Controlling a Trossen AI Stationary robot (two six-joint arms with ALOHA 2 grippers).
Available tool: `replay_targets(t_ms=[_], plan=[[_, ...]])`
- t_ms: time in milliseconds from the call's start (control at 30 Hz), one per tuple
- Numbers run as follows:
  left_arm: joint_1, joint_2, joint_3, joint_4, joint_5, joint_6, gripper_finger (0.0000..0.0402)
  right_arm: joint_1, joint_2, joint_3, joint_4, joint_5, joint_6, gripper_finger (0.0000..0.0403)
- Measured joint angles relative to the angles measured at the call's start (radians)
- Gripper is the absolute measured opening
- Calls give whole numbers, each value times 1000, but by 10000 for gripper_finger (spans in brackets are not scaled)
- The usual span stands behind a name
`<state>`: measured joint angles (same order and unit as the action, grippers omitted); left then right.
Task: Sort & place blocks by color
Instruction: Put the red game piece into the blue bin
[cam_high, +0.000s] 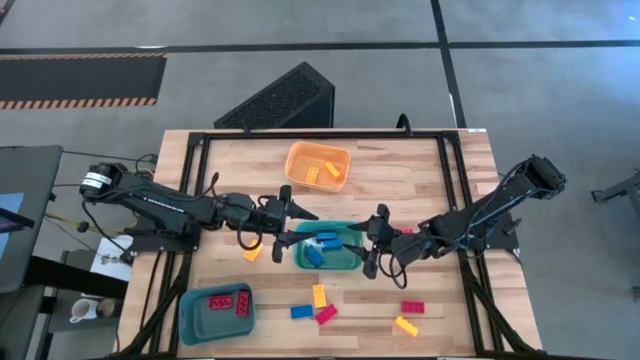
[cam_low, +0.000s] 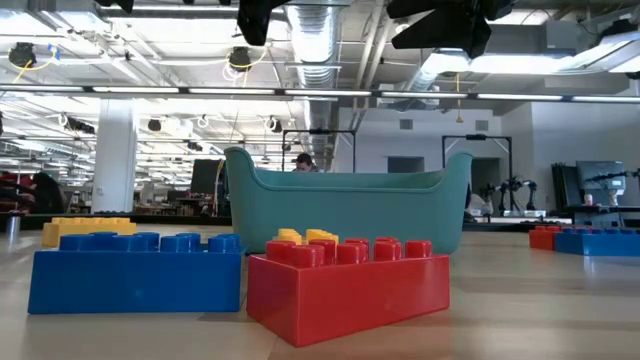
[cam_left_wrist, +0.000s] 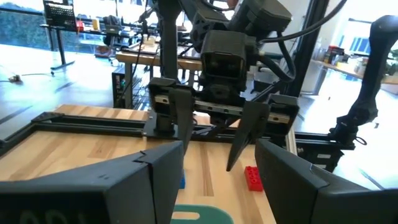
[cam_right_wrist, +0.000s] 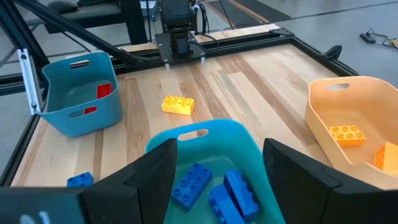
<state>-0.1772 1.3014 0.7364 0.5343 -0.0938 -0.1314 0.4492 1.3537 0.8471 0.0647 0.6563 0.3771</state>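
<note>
Dark grippers (cam_high: 300, 222) (cam_high: 374, 243) spread, seemingly empty.

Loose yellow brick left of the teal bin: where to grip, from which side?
Judging from above, the yellow brick lies flat, studs up, clear of the teal bin. Bring the left pincer straight down, closing on its two long side walls at mid-length.

Wooden table (cam_high: 420, 175), three bins (cam_high: 318, 165), scattered blocks (cam_high: 319, 296) (red, yellow, blue)
</note>
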Motion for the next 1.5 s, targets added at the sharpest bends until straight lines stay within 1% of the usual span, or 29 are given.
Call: replay_targets(t_ms=[833, 1100, 1500], plan=[[-1, 0, 0, -3, 1, -4, 185, 0, 0, 0, 0, -1, -1, 260], [-1, 0, 0, -3, 62, -11, 185, 0, 0, 0, 0, -1, -1, 260], [-1, 0, 0, 11, 62, -19, 185, 0, 0, 0, 0, -1, -2, 260]])
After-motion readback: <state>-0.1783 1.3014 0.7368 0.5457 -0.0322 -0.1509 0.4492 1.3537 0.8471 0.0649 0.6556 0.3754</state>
